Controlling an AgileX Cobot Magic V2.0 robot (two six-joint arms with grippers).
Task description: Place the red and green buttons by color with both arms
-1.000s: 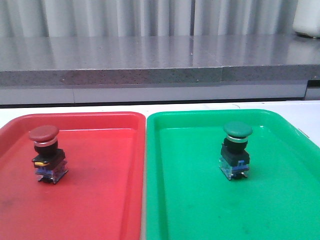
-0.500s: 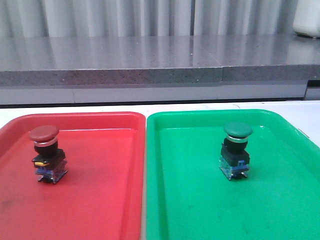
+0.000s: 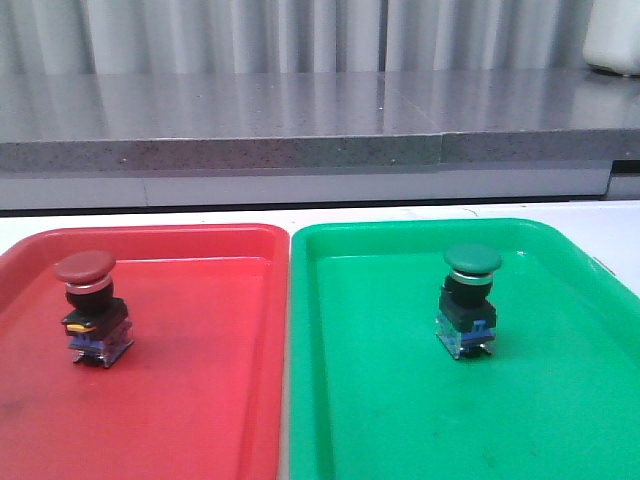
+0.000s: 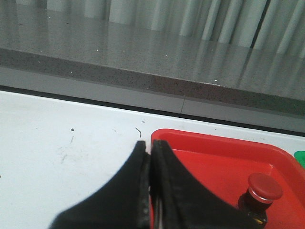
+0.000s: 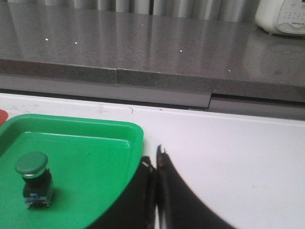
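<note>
Buttons upright, each mid-tray with bare floor around: red mushroom-cap push-button [image 3: 90,308] in red plastic tray [image 3: 200,400], green push-button [image 3: 468,298] in green plastic tray [image 3: 400,420]; left gripper [image 4: 150,157], right gripper [image 5: 156,162] pressed together, empty

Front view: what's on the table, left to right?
Red tray → red button standing on it → green tray → green button standing on it. The trays sit side by side; neither gripper shows in this view.
</note>
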